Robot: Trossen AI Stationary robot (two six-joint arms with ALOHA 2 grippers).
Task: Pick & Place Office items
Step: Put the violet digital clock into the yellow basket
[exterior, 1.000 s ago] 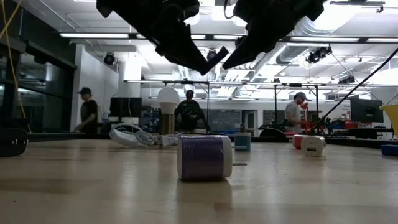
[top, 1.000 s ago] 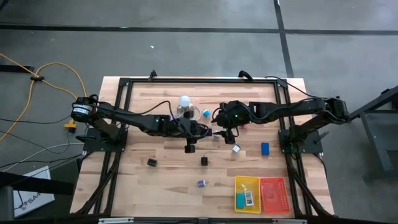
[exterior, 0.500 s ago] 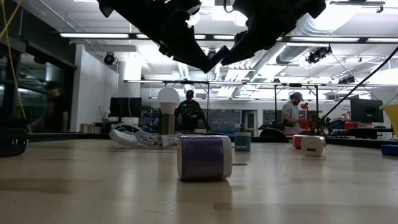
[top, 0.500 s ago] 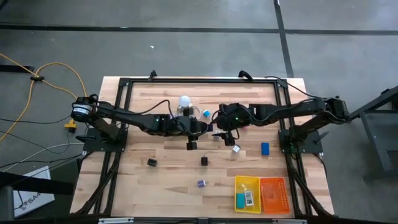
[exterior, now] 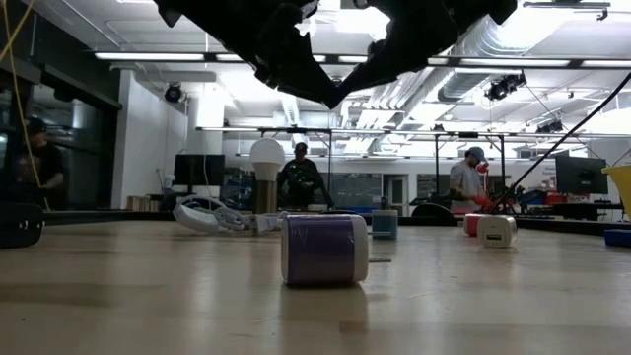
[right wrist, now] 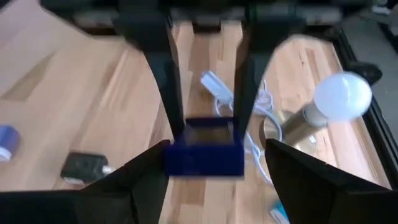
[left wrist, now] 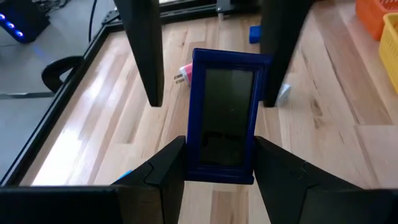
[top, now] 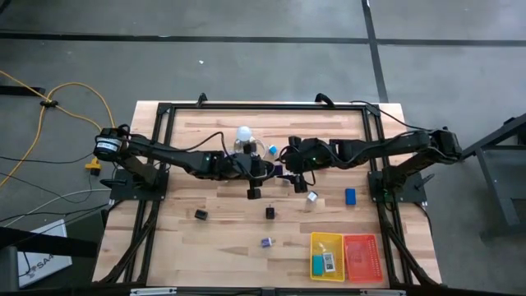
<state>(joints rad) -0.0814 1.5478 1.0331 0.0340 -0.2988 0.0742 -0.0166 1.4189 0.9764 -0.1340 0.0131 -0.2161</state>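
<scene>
Above the middle of the wooden table (top: 205, 234), the left gripper (left wrist: 219, 165) clamps a dark-blue rectangular frame with a black panel (left wrist: 224, 118). The right gripper (right wrist: 205, 155) faces it, fingers spread on either side of the frame's far end.

held item (left wrist: 224, 118): dark blue frame around a black face
plug-in charger: purple band, white ends
block (top: 350, 196): blue
left tray (top: 326, 256): yellow mesh
right tray (top: 362, 256): orange mesh
clips (top: 200, 215): black
bulb (right wrist: 342, 95): white, on a brassy-looking base
cord (exterior: 209, 215): white
small plug (exterior: 496, 231): seemingly white
table (top: 197, 247): pale wood planks
arms: black
</scene>
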